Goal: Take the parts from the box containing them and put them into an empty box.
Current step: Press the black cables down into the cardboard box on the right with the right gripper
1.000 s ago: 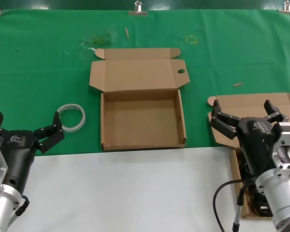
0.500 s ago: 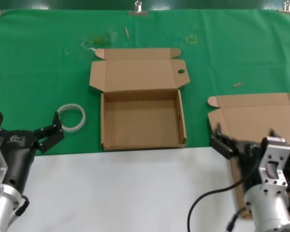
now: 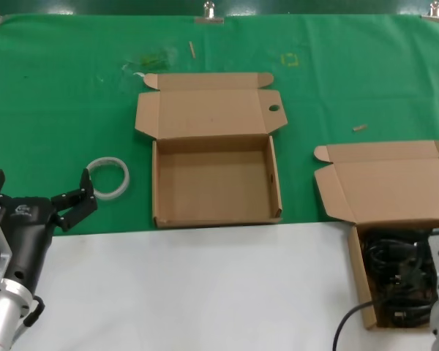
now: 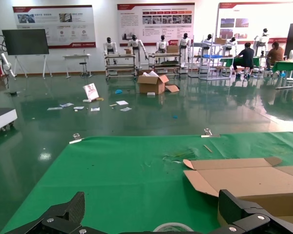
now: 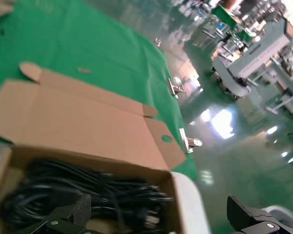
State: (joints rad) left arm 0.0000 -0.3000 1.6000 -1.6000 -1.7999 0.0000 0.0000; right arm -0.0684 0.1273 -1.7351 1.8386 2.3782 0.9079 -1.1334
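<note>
Hanging spread over cords (image 5: pixel 88 195), right tool (image 5: pixel 156 219); box (image 3: pixel 360 274) cut off, seemingly.

You have almost nothing legible here. In the left wrist view, the wall posters (image 4: pixel 155 14) at the back of the hall carry red header bands and rows of small pictures, but their lettering is too small for you to read, and the same goes for the placard (image 4: pixel 91 91) standing on the floor. In the head view, the left hand (image 3: pixel 38 201) shows a small pale logo on its black housing; you cannot make it out.
</note>
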